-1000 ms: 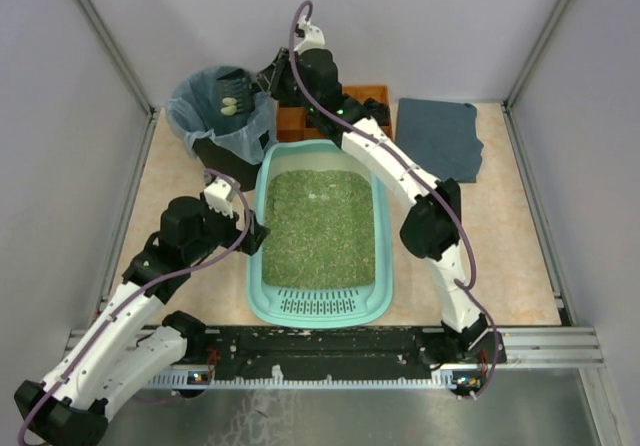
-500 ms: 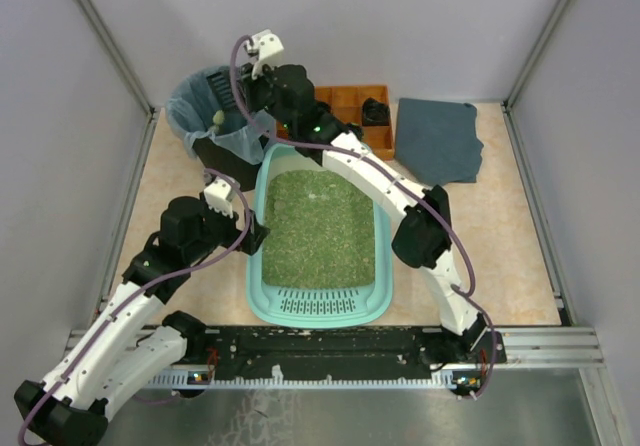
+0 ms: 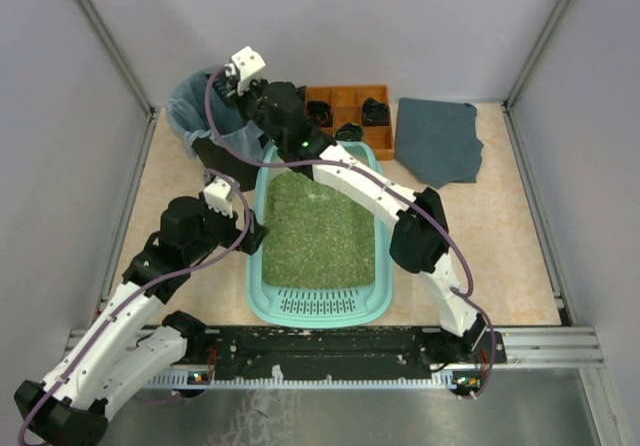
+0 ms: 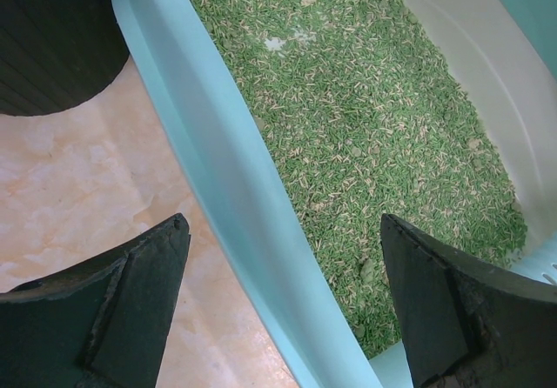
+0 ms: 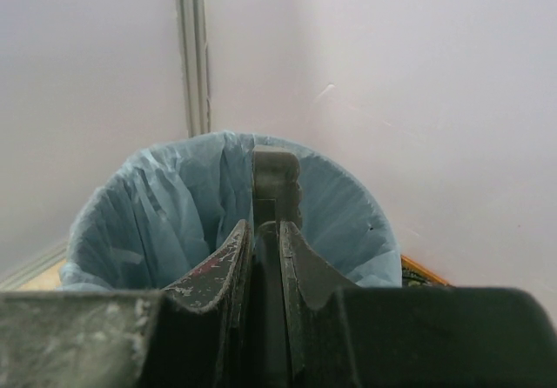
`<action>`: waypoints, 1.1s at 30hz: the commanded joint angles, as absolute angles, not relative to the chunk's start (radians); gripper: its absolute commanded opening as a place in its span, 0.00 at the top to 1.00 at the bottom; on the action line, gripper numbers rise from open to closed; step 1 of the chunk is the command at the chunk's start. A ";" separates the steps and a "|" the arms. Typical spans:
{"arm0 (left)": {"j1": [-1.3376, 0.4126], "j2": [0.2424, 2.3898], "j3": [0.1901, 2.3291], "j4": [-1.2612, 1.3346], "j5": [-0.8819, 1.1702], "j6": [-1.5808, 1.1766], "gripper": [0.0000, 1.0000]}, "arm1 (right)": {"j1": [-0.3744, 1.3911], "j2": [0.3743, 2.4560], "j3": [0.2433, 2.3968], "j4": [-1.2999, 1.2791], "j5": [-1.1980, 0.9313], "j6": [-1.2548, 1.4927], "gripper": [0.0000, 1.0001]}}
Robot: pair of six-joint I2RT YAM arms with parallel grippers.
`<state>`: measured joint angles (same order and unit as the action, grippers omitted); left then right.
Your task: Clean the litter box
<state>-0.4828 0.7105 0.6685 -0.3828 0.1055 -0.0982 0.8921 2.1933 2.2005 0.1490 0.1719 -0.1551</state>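
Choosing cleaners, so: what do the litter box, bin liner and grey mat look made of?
Litter box: smooth, slightly glossy moulded plastic, judging by its rounded rim.
Bin liner: thin translucent blue plastic film, wrinkled.
Grey mat: probably cloth or felt; matte, with soft uneven edges.

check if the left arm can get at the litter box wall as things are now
Probably yes. The left gripper is open and straddles the litter box side wall, one finger over the table, the other over the litter; nothing lies between.

Bagged bin, orange tray, grey cloth
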 commanded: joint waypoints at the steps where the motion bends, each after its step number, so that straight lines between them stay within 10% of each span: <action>1: -0.489 0.697 0.668 -0.381 0.093 -0.099 0.06 | 0.895 2.078 2.229 0.276 0.182 -0.099 1.00; 12: -0.489 0.675 0.666 -0.380 0.078 -0.104 0.05 | 0.894 1.942 2.213 0.233 0.270 0.193 1.00; 33: -0.489 0.670 0.667 -0.381 0.082 -0.107 0.05 | 0.868 1.086 1.199 0.068 0.504 0.461 1.00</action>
